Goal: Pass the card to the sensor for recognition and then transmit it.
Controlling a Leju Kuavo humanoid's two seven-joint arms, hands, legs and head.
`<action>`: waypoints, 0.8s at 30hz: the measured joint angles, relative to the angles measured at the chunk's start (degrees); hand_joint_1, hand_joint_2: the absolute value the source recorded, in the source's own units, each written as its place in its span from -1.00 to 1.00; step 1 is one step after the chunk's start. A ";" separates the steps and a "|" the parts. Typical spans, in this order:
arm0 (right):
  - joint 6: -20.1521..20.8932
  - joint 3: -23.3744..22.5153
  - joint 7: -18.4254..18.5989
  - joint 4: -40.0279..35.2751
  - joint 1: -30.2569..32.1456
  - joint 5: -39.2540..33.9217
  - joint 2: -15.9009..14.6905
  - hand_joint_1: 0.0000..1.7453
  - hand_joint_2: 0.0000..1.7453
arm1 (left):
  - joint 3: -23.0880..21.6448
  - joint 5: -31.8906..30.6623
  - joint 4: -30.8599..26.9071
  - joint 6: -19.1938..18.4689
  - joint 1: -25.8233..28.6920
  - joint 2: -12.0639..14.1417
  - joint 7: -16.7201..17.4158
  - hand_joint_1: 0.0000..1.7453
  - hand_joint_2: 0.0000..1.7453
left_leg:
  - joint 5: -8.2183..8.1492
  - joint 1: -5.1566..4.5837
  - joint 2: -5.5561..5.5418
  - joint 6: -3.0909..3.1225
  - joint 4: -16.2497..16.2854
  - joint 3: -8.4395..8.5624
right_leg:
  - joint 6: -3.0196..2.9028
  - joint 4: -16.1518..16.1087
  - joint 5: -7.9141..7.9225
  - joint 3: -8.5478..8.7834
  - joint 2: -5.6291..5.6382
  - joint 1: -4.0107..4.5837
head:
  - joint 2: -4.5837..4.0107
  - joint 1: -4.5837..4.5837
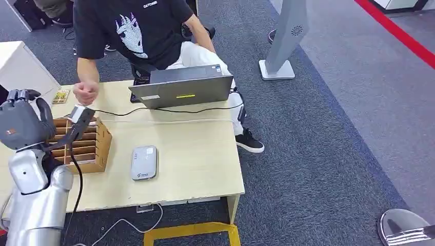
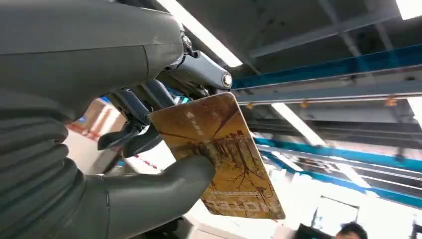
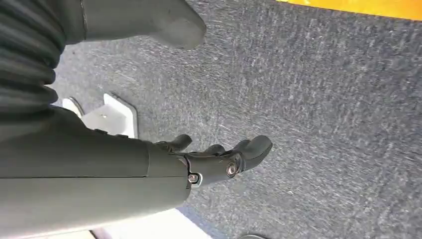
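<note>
Card (image 2: 219,154): pinched in my left hand (image 2: 124,149), thumb on its face (brown, tree print), fingers behind, raised above the table (image 1: 195,154), left of the sensor (image 1: 143,162). Right hand (image 3: 164,164): empty, fingers apart, over carpet.

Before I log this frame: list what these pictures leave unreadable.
- Card: small print blurred in left wrist view; hidden behind the left hand in head view.
- Sensor: markings too small in head view.
- Slotted wooden box: contents partly hidden by the left arm.
- Right hand: fingertips foreshortened in right wrist view; it holds nothing.
</note>
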 joint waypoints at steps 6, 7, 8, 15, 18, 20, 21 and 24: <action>0.00 0.00 0.31 0.00 -0.07 0.26 0.07 -1.00 1.00 | -4.00 0.49 -2.95 0.00 2.75 -2.42 -1.05 1.00 1.00 | -0.02 -0.01 0.02 0.02 0.00 -0.01 | 0.01 -0.01 0.00 -0.01 0.02 -0.01 | 0.00 0.02; 0.00 -0.02 0.35 0.00 -0.05 0.31 0.07 -1.00 1.00 | -5.01 1.89 -4.00 0.00 3.60 -2.86 -1.90 1.00 1.00 | -0.02 -0.01 0.01 0.03 0.00 0.00 | 0.01 -0.01 0.00 -0.01 0.01 -0.04 | 0.00 0.00; 0.00 -0.04 0.37 0.00 -0.05 0.31 0.07 -1.00 1.00 | -6.19 3.01 -5.24 0.02 4.58 -3.31 -2.42 1.00 1.00 | -0.02 -0.01 0.00 0.03 0.00 0.00 | 0.01 -0.02 0.00 -0.01 0.00 -0.07 | 0.00 0.00; -0.18 -0.59 1.55 0.00 -0.21 0.22 0.70 -1.00 1.00 | -15.73 7.15 -10.94 0.09 13.32 -6.12 -2.27 1.00 1.00 | -0.07 -0.01 -0.03 0.04 -0.01 -0.05 | 0.02 -0.02 -0.02 -0.02 -0.01 -0.07 | 0.00 0.02; -0.17 -1.07 1.46 0.00 -0.19 0.00 1.01 -1.00 1.00 | -17.18 10.07 -12.34 0.07 16.06 -6.16 -2.40 1.00 1.00 | -0.07 -0.01 -0.04 0.05 -0.01 -0.04 | 0.04 -0.02 -0.03 -0.03 -0.02 -0.07 | 0.00 0.00; -0.17 -1.36 1.31 0.00 -0.16 0.00 1.01 -1.00 1.00 | -17.22 13.10 -12.37 -0.28 17.26 -6.10 -2.40 1.00 1.00 | -0.07 0.00 -0.05 0.05 -0.01 -0.04 | 0.04 -0.02 -0.03 -0.03 -0.03 -0.07 | 0.00 0.00; -0.17 -1.40 1.18 0.00 -0.14 0.00 1.03 -1.00 1.00 | -17.22 14.91 -12.37 -0.66 17.74 -6.03 -2.42 1.00 1.00 | -0.06 0.00 -0.05 0.04 -0.01 -0.04 | 0.04 -0.02 -0.03 -0.03 -0.03 -0.07 | 0.00 0.00; -0.09 -1.68 0.83 0.00 0.01 -0.11 1.01 -1.00 1.00 | -17.20 17.62 -12.35 -1.36 18.93 -5.66 -2.51 1.00 1.00 | -0.04 0.01 -0.07 0.06 -0.02 -0.05 | 0.04 -0.01 -0.03 -0.02 -0.05 -0.06 | 0.00 0.00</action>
